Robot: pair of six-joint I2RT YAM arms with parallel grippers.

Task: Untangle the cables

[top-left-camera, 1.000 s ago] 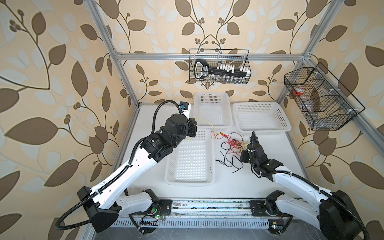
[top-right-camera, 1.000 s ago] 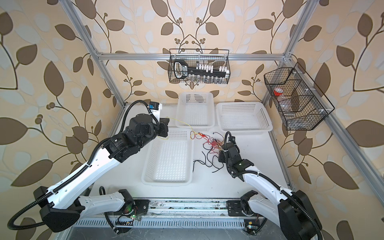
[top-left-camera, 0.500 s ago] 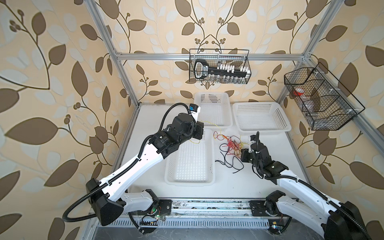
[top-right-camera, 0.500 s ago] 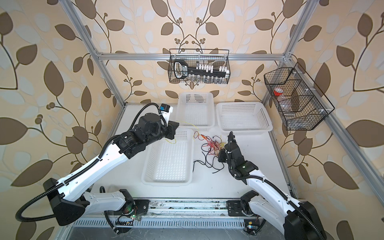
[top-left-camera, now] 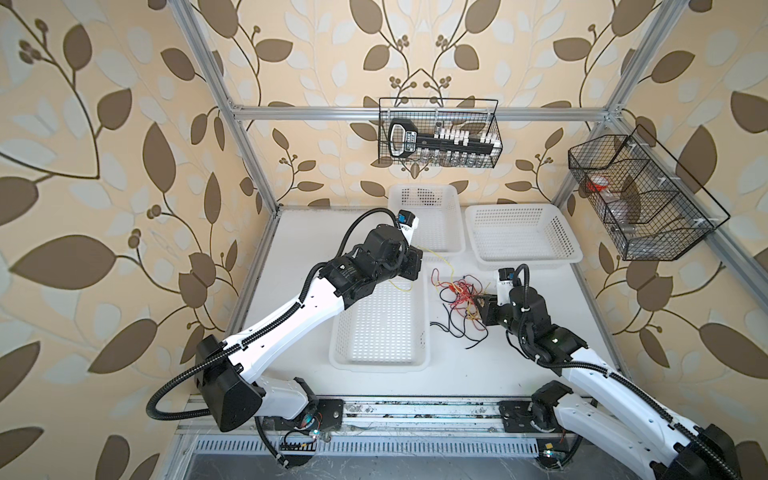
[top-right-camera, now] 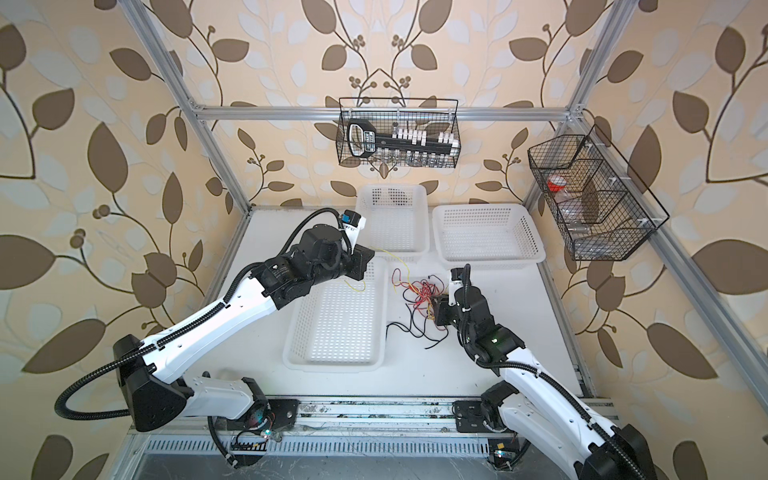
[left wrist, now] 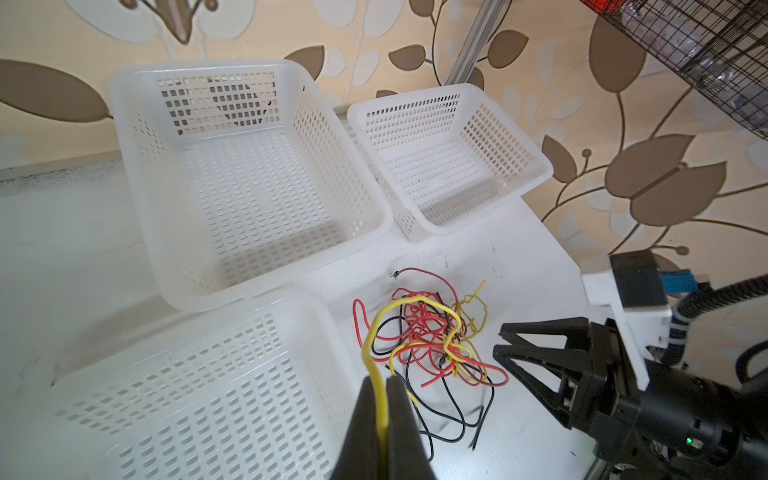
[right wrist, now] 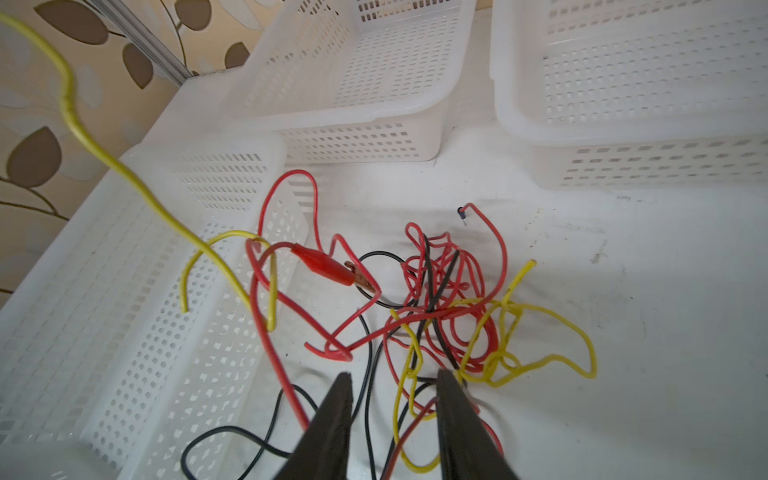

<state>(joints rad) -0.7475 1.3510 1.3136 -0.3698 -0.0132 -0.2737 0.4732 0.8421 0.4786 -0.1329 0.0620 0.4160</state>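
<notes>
Arms come first, since they stand closest to us. Our right gripper (right wrist: pixel 392 380) is low over the white table (top-left-camera: pixel 519 365), right at the edge of the cables (top-left-camera: pixel 459 295). Its jaws are partly apart. A few red and yellow loops lie in the gap, but the jaws pinch nothing.

A little further on, our left gripper (left wrist: pixel 380 386) is up above the long basket (top-left-camera: pixel 378 324). Its jaws are squeezed tight on one yellow cable (left wrist: pixel 366 353). That cable bends up from the jaws and drops toward the heap, and a loose end dangles over the long basket.

The other cables, red, yellow and black, sit in a messy heap on the table, just beside that basket and between our two grippers. A red clip (right wrist: pixel 328 262) pokes out of it.

We think we are pulling the yellow cable free. We cannot tell if it is caught in the heap. Next, our right jaws should close on the heap and hold it down. Then our left arm can pull slowly, so the whole heap does not come along.

Further back stand two more white baskets (top-left-camera: pixel 428 195) (top-left-camera: pixel 523 232). Two black wire baskets (top-left-camera: pixel 440 137) (top-left-camera: pixel 640 208) hang on the walls.
</notes>
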